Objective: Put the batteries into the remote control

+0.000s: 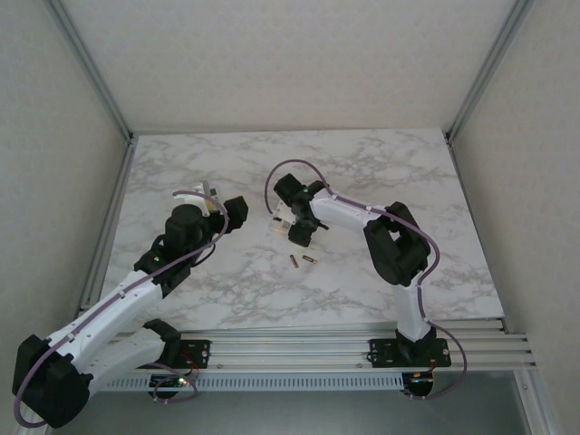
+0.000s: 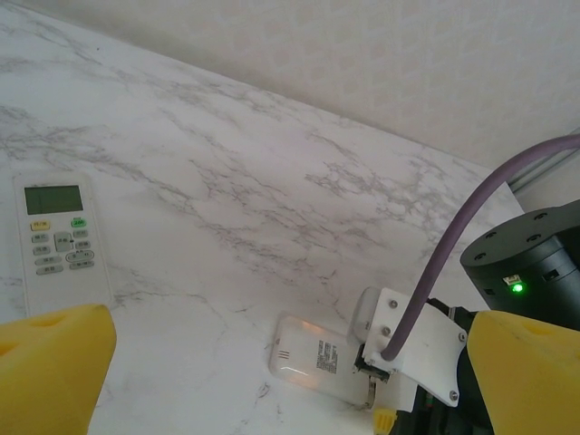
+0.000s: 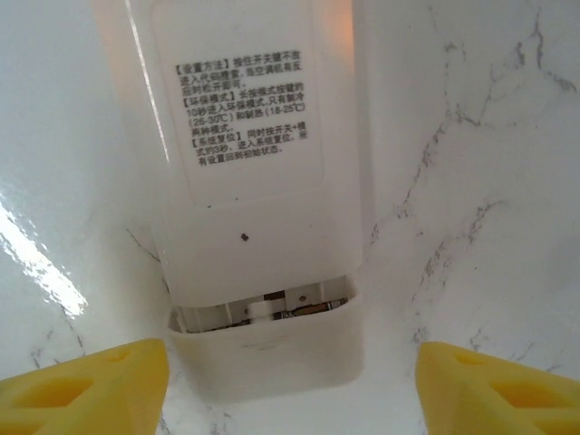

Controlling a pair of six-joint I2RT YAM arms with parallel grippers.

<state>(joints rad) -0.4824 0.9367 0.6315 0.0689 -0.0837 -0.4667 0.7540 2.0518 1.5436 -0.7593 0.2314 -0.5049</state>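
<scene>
Nearest the arm bases, two batteries (image 1: 294, 263) lie loose on the marble bench (image 1: 227, 290), just beside each other, each dark with a reddish-gold part.

Just beyond the pair, the right end effector (image 1: 292, 227) hangs tilted down over the remote control (image 3: 263, 181). Its yellow pads (image 3: 82, 390) stand wide apart, one on either side of the remote's near end. Bare bench shows between each pad and the white casing, so it is open and grips nothing.

The remote control lies face down with its back up, and a printed label (image 3: 245, 109) sits in the middle of the back. Toward the end by the pads, the battery compartment (image 3: 263, 313) shows as a narrow open slot. A dark cell (image 3: 313, 308) seems to lie inside, though too little of the slot shows to tell more.

To the left, at about the same depth, the left end effector (image 1: 216, 201) is held above the bench. Its own yellow pads (image 2: 54, 362) are spread as wide as they go, with nothing held between them. In its wrist view the face-down remote control lies ahead, with the right arm's wrist over one end.

Farther off on the bench, well apart from the first, a second remote (image 2: 59, 245) lies face up, its display and buttons showing.
</scene>
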